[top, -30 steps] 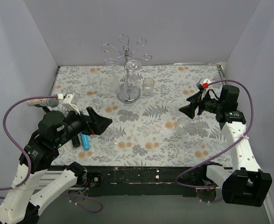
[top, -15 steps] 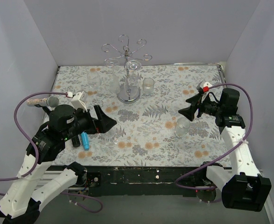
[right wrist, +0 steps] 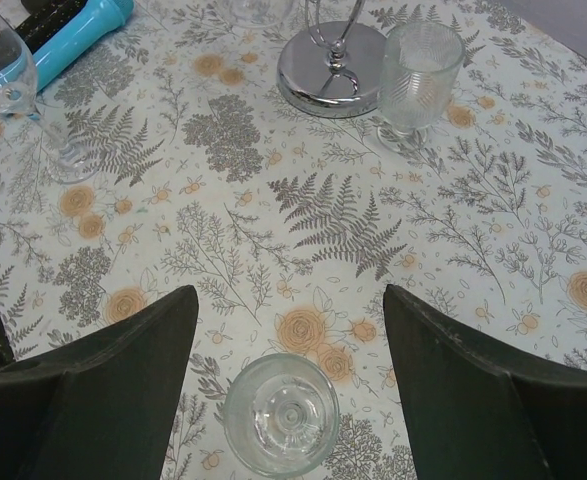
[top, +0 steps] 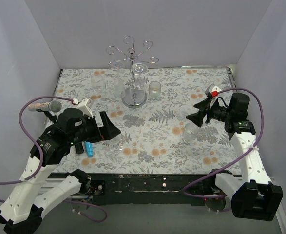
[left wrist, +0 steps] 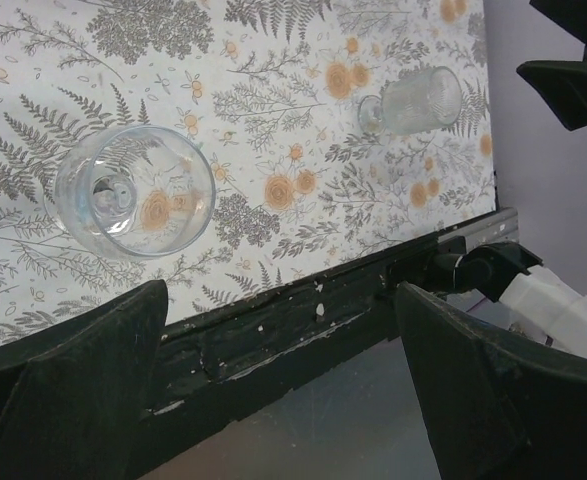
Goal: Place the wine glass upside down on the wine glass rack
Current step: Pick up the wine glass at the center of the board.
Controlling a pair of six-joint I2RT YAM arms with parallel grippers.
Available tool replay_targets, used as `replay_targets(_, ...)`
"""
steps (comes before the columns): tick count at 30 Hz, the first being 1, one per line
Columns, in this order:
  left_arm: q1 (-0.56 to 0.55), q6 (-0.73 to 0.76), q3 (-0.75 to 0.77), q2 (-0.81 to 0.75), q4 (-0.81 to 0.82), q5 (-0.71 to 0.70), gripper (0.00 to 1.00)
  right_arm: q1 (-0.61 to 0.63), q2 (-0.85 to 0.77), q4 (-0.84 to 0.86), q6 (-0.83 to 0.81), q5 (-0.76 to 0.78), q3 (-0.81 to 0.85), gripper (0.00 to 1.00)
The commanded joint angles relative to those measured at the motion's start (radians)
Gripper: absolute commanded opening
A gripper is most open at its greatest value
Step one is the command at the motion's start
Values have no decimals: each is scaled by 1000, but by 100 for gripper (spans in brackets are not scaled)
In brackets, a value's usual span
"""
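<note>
- The table (top: 157,124), under a fern-and-flower cloth, is closed in by pale walls (top: 191,34) on the left, back and right; its near edge is a black rail (left wrist: 303,312) with chipped paint
- The widest bare stretch of cloth lies in the middle, between the two grippers and the rack's base
- The wine glass (left wrist: 133,190) stands upright at the front-left, near the rail; the left gripper (left wrist: 281,295) hangs close above it, fingers spread wide with nothing between them
- The wine glass rack (top: 134,73) stands at the back centre, well apart from the wine glass; its round mirrored base rests on the cloth and its curled arms reach out above
- One hanging glass (top: 139,69) seems to sit bowl-down on a rack arm, though clear glass against wire is hard to make out
- The right gripper (right wrist: 291,300) is also spread open and holds nothing; a second glass (right wrist: 280,412) stands upright just below the gap between its fingers, on the right of the table
- A ribbed tumbler (right wrist: 418,65) stands just beside the rack base on its right; two more glasses (top: 98,82) stand to the base's left
- Every glass is clear, with the cloth pattern showing through
- A blue tube (top: 89,147) and a black object (top: 79,146) lie side by side at the front-left, near the wine glass
- A red-and-white tab (top: 212,91) sits on the right wrist; any print on it is too small to read
</note>
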Motion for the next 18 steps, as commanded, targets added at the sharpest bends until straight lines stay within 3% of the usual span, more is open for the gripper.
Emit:
replay_targets(1,-1,5,19,41,-46,-1,98,-6,-12,42,8,-17,-7,83)
replay_targets(12,-1,65,89,202,-17,13,98,-7,-9,45,10,-12,-10,83)
replay_targets(18,-3,94,114,293,-65,-7,90,-7,-4,45,10,-8,-10,83)
